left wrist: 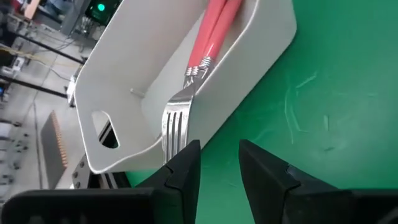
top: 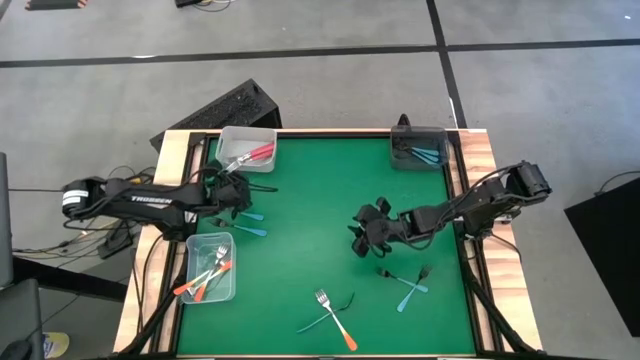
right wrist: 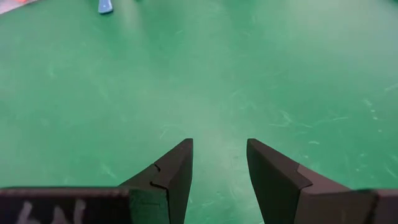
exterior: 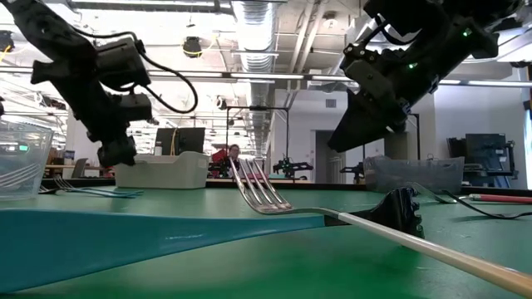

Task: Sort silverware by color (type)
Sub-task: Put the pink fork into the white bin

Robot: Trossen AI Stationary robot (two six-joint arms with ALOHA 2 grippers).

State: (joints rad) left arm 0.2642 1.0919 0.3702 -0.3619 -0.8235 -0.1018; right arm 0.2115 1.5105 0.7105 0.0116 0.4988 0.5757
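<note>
My released, empty right gripper hovers nearest the crossed teal-handled metal forks, lying just toward the table's front edge.

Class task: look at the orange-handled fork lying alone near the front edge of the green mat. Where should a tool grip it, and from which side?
Probably mid-handle, coming straight down from above. The orange-handled fork lies low on the green mat, its head slightly raised, so only its top is reachable. Its handle is thin and straight, so the fingers should close across it. A teal utensil crosses under it near the head, so grip toward the orange end. The open right tool is nearer.
</note>
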